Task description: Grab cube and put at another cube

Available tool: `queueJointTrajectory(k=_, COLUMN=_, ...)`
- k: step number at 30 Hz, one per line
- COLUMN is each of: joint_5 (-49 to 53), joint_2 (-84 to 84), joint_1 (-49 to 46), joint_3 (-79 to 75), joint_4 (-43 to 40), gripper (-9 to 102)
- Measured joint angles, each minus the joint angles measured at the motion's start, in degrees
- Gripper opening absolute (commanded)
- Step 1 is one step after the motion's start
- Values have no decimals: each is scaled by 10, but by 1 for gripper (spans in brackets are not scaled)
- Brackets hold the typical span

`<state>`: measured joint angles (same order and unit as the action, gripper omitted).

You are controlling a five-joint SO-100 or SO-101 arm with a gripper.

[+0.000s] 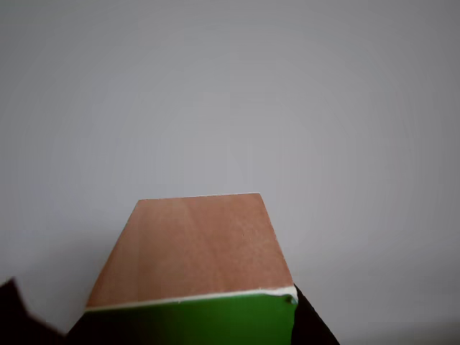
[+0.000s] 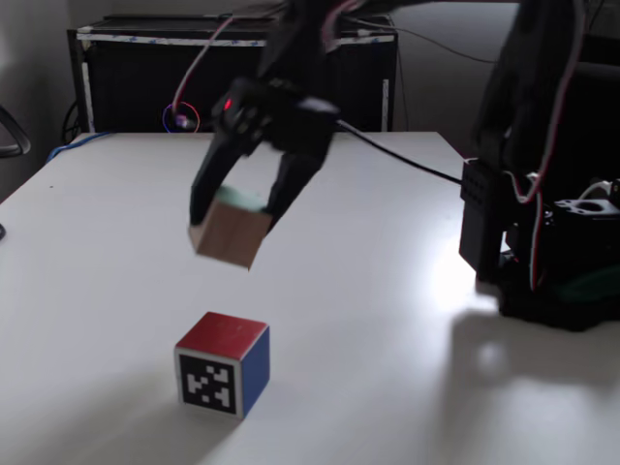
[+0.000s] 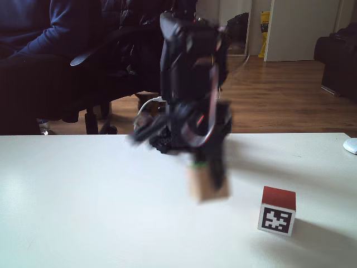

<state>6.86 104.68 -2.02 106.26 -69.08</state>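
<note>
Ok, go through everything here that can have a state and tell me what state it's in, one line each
tool: shut on the green-faced cube, raised over the table.
green-faced cube: held in the air, tilted, clear of the table; blurred in a fixed view.
red-topped cube: resting on the table, upright, red face up, a black-and-white marker on its side, untouched.
person's sleeve: behind the table, away from the cubes.

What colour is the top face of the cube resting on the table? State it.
Red, on the resting cube; clearest in a fixed view.
</note>
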Motion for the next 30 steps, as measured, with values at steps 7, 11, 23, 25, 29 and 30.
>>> queueJointTrajectory(k=7, joint_5=-43, joint_2=39, joint_1=107, joint_3=1, joint_4=-32, gripper=14)
queueJointTrajectory(k=11, joint_5=-58, joint_2=38, joint_1=145, joint_3=-5, joint_4=-39, gripper=14)
queueJointTrajectory(k=23, joint_5=-82, joint_2=-62, joint_1=174, joint_3=-84, joint_4=-39, gripper=15)
queueJointTrajectory(k=25, joint_5=-82, joint_2=-81, joint_1=175, joint_3=-97, joint_4=-39, gripper=15)
queueJointTrajectory(k=29, joint_5=-82, joint_2=-105, joint_1=176, joint_3=-108, joint_4=-39, gripper=15)
queueJointTrajectory(k=30, joint_5=-82, joint_2=-109, joint_1=178, joint_3=-112, joint_4=-39, gripper=15)
